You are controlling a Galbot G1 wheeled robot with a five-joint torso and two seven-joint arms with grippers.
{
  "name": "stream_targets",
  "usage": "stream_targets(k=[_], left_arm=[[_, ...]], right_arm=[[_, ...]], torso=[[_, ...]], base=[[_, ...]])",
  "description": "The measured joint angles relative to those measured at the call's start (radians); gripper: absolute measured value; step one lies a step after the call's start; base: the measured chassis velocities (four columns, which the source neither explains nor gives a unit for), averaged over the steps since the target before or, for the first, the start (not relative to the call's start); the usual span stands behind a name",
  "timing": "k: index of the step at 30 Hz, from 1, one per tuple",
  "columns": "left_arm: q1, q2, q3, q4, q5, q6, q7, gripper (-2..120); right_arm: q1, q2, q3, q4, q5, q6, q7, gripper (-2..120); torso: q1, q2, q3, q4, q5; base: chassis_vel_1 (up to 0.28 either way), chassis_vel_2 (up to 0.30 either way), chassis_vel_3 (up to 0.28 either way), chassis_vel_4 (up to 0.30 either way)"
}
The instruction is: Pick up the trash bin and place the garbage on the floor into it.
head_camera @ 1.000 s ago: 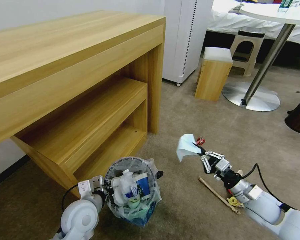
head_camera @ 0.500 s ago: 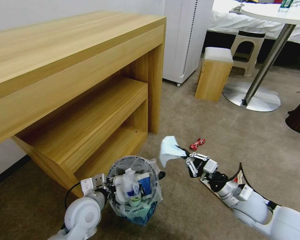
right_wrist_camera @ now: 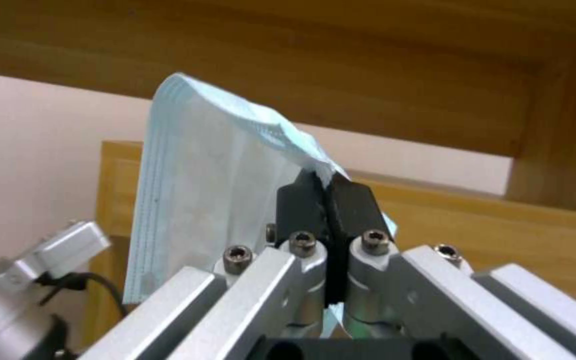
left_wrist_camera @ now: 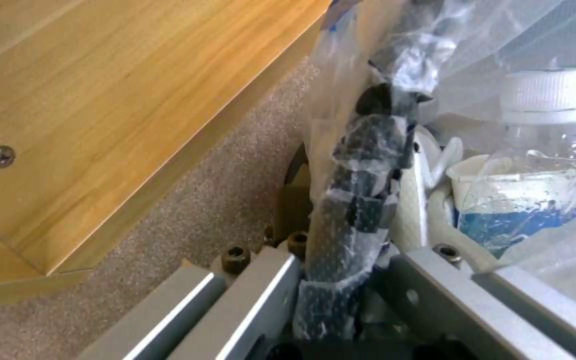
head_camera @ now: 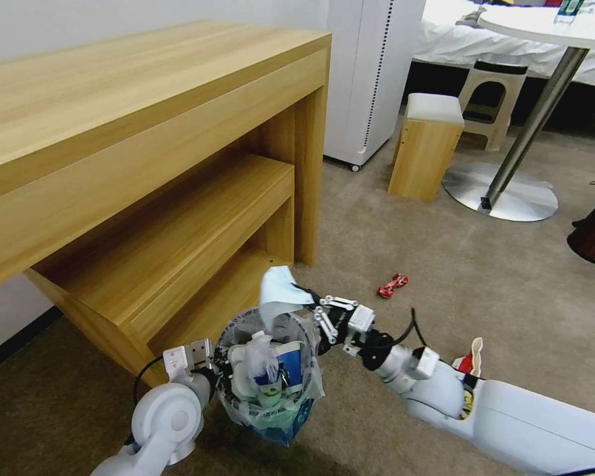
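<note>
A light, limp face mask (head_camera: 276,295) is pinched at its edge by the right pincer (head_camera: 314,305), just above the trash bin (head_camera: 269,370), whose rim is clamped by the left pincer (head_camera: 213,377).

Both arms: glossy white rounded housings, black cables looping at wrists. Left gripper (head_camera: 213,370): silver bracket on white round joint. Right gripper (right_wrist_camera: 328,200): silver aluminium linkage bars, dark hex socket screws, black finger pads (right_wrist_camera: 301,202). Right wrist: black collar, silver block.
</note>
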Motion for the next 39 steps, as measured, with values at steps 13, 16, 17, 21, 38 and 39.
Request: stream_targets(k=[13, 16, 17, 21, 38, 39], left_arm=[[-0.057, -0.007, 0.022, 0.024, -0.032, 0.003, -0.012, 0], [-0.058, -0.006, 0.022, 0.024, -0.035, 0.002, -0.014, 0], [-0.058, -0.005, 0.022, 0.024, -0.036, 0.001, -0.014, 0], [-0.059, -0.003, 0.021, 0.022, -0.041, -0.002, -0.018, 0], [-0.062, 0.009, -0.025, -0.052, -0.112, -0.007, -0.057, 0], [-0.06, 0.01, -0.028, -0.056, -0.113, -0.007, -0.058, 0]], right_arm=[[0.078, 0.1, -0.151, -0.067, 0.01, -0.009, 0.01, 0], [0.07, 0.104, -0.157, -0.076, 0.005, -0.009, 0.007, 0], [0.067, 0.104, -0.158, -0.079, 0.002, -0.009, 0.006, 0], [0.056, 0.102, -0.165, -0.084, -0.005, -0.009, 0.005, 0], [0.015, 0.071, -0.124, -0.114, -0.037, 0.003, -0.008, 0], [0.014, 0.071, -0.124, -0.114, -0.038, 0.003, -0.008, 0]], torso=[[0.0, 0.0, 0.0, -0.0002, -0.0004], [0.0, 0.0, 0.0, -0.0003, -0.0005], [0.0, 0.0, 0.0, -0.0004, -0.0004], [0.0, 0.0, 0.0, -0.0005, -0.0006], [0.0, 0.0, 0.0, -0.0003, 0.0], [0.0, 0.0, 0.0, -0.0003, 0.0001]], base=[[0.0, 0.0, 0.0, 0.0], [0.0, 0.0, 0.0, 0.0], [0.0, 0.0, 0.0, 0.0], [0.0, 0.0, 0.0, 0.0], [0.0, 0.0, 0.0, 0.0], [0.0, 0.0, 0.0, 0.0]])
